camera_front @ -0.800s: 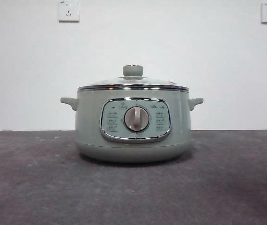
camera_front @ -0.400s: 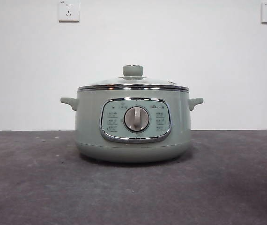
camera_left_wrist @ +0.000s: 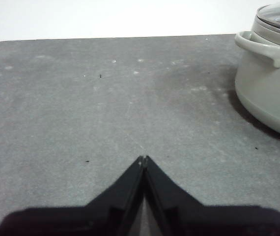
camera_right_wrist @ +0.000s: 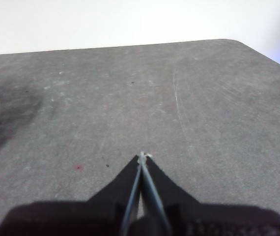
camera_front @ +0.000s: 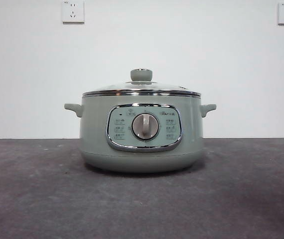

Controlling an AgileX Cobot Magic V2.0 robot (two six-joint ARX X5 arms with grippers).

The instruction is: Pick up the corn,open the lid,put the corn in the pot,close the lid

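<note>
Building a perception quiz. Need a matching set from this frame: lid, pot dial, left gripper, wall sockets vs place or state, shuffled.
Things:
1. lid
2. dial
3. left gripper
4. wall sockets

Place or state:
A. shut, over bare tabletop beside the pot
B. high on the white wall
C. seated on the pot's rim
D. centred in the chrome-framed panel

Pairs: 1-C, 2-D, 3-A, 4-B
</note>
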